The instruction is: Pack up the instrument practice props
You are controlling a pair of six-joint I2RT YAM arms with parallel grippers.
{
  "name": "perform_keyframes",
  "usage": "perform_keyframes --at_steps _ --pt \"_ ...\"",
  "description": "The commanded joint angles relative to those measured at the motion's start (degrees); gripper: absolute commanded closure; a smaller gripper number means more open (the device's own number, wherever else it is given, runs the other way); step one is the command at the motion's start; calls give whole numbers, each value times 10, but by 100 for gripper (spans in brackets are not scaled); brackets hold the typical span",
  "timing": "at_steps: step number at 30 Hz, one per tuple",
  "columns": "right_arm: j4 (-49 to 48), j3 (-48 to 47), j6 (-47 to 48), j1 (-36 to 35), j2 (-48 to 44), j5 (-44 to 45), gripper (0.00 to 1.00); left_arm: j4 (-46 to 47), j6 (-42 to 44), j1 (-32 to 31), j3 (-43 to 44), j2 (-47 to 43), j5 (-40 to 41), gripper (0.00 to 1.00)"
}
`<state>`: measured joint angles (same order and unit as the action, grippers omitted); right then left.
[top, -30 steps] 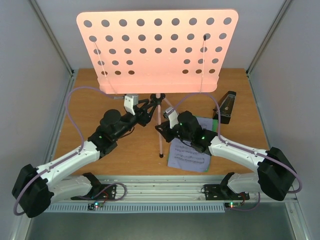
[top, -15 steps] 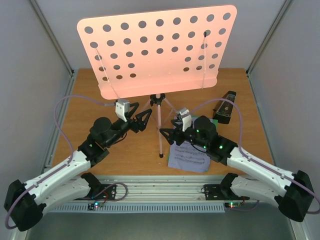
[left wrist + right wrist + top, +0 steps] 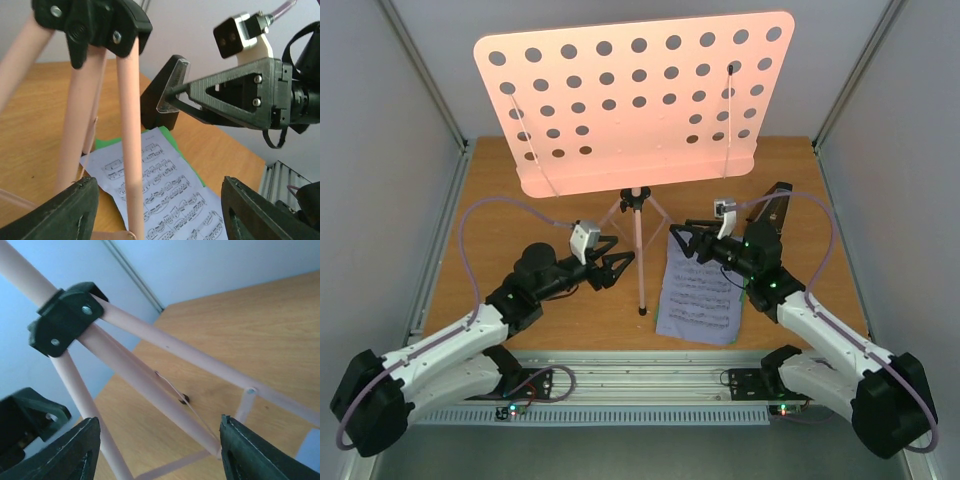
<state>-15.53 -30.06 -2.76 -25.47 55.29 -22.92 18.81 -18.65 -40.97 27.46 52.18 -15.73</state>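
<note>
The pink music stand (image 3: 630,172) is standing upright around the middle of the desk (image 3: 795,165), a bit toward 12 o'clock. Its hole-punched plate (image 3: 620,62) is facing the top camera, and its black hub (image 3: 637,193) is sitting right under the plate's bottom edge. The legs are splaying out from the hub, with the front leg (image 3: 640,270) running down toward 6 o'clock.

The left fingers (image 3: 613,270) are hovering just at 9 o'clock of that front leg, spread apart and not pinching anything. From the left wrist, a leg is showing in the gap between them but a bit ahead, and I can't tell if anything is touching. The right fingers (image 3: 688,243) are hanging at 3 o'clock of the stand, also spread wide, gripping nothing and pointing in at the legs. So the two are flanking the tripod, one on each side.

The white sheet (image 3: 700,295) of printed music is lying flat on the desk at 3 o'clock of the front leg's foot, partly under the right arm. The green sheet (image 3: 106,143) is peeking out from under it. The black metronome (image 3: 777,200) is standing at about 2 o'clock on the desk, just beyond the sheets and mostly hiding behind the right arm in the top view. From the left wrist, its clear cover is showing right behind the tip of a right finger.
</note>
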Motion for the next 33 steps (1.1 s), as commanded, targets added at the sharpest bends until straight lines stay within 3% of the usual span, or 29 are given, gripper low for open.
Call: perform_keyframes --at_steps 1,6,9,18,20,30,33 --pt "-134 -24 -24 3 33 -49 35 46 14 -14 -2 24 -16 33" --pt "-206 -51 -13 2 79 -64 38 47 27 -26 5 53 17 35" --pt "-244 -76 -10 0 117 -85 41 45 30 -30 17 74 22 43" --pt "-329 -128 0 -12 192 -131 46 52 50 -37 28 108 67 45" --pt "-345 -136 -1 -16 204 -143 47 58 55 -37 33 118 67 50" --pt "-368 -174 42 -43 240 -153 48 69 76 -38 59 151 84 53" --pt "-372 -185 50 -44 253 -154 50 71 82 -38 61 162 93 63"
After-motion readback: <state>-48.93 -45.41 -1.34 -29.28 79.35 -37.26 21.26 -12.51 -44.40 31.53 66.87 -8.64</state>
